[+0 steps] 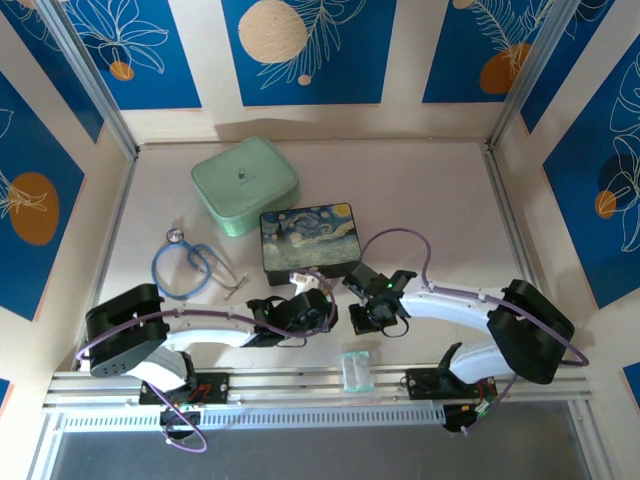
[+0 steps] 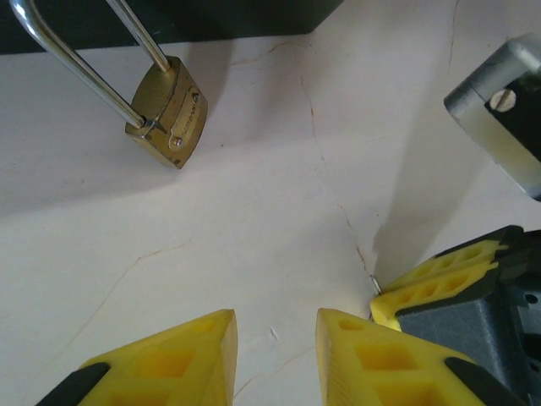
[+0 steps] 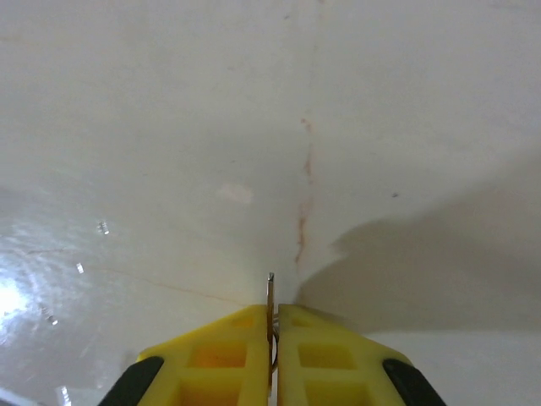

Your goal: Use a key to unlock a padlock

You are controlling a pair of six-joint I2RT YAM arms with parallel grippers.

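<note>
The padlock [image 2: 169, 114], small, with a brass body and a long thin silver shackle whose legs both meet the body, lies tilted on the pale bench [image 2: 254, 220]. The key [image 3: 270, 292], a thin silvery sliver, is pinched edge-on in the right claw [image 3: 271, 317], tip protruding

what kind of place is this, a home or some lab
Probably a robot test cell: a pale table boxed in by blue patterned panels, left arm and right arm bolted to a metal rail, odd props like a stethoscope and mint case.
</note>
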